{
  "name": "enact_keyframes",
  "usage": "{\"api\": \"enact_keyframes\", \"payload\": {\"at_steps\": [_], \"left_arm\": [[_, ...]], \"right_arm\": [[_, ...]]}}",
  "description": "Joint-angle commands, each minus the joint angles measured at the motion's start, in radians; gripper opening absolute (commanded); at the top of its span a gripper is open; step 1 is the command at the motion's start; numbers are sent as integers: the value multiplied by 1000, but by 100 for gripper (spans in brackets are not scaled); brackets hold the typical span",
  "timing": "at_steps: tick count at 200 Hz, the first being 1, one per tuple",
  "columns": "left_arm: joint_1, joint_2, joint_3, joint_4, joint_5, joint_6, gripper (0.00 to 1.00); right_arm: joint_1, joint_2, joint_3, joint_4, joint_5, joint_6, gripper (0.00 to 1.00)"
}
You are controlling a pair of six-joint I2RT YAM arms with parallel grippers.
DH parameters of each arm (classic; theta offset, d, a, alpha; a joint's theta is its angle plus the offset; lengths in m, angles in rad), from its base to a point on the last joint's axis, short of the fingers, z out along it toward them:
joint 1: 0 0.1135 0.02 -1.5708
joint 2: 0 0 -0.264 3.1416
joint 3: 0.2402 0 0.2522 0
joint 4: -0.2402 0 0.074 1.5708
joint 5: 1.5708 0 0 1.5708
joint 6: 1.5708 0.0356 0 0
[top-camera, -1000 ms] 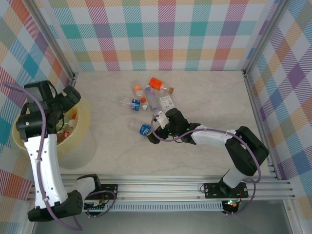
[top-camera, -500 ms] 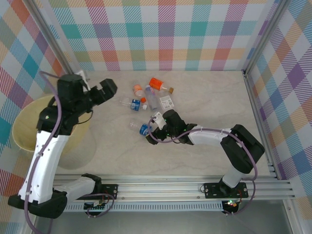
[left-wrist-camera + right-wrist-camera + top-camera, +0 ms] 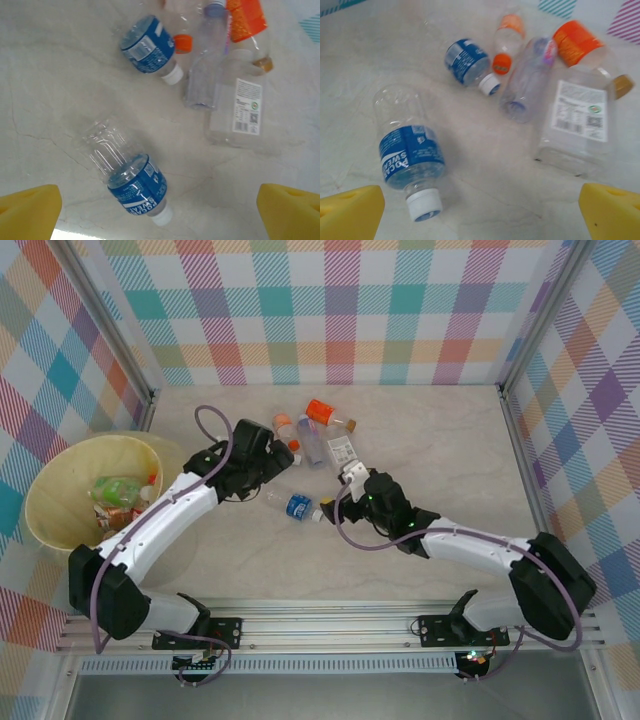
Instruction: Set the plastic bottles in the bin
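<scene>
The left tool (image 3: pixel 266 454), jaws wide and empty, has swung from over the round pale yellow plastic bin (image 3: pixel 60 462) to the clear blue-labelled plastic bottle (image 3: pixel 296 506) lying on the pale worktop (image 3: pixel 430 440). The right tool (image 3: pixel 336 502), equally wide and empty, has backed off just right of it. More clear bottles (image 3: pixel 318 435) cluster behind, and crushed bottles (image 3: pixel 115 502) lie in the bin.

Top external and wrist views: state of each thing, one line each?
left gripper: open, empty
right gripper: open, empty
bin: upright, a few bottles inside
near blue-label bottle: on its side on the table, capped, not held
far blue-label bottle: on its side, capped
white-label bottle: lying flat
</scene>
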Motion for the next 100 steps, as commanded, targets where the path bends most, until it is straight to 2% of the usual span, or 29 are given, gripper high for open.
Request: {"api": "enact_keyframes", "payload": {"at_steps": [1, 64, 100], "left_arm": [[-24, 6, -57, 58, -33, -146, 100], [-57, 148, -112, 83, 44, -239, 100], [-71, 214, -130, 130, 18, -291, 100]], "right_arm": [[1, -81, -12, -42, 91, 40, 100], [0, -174, -40, -82, 171, 97, 100], [0, -174, -34, -81, 176, 98, 100]]}}
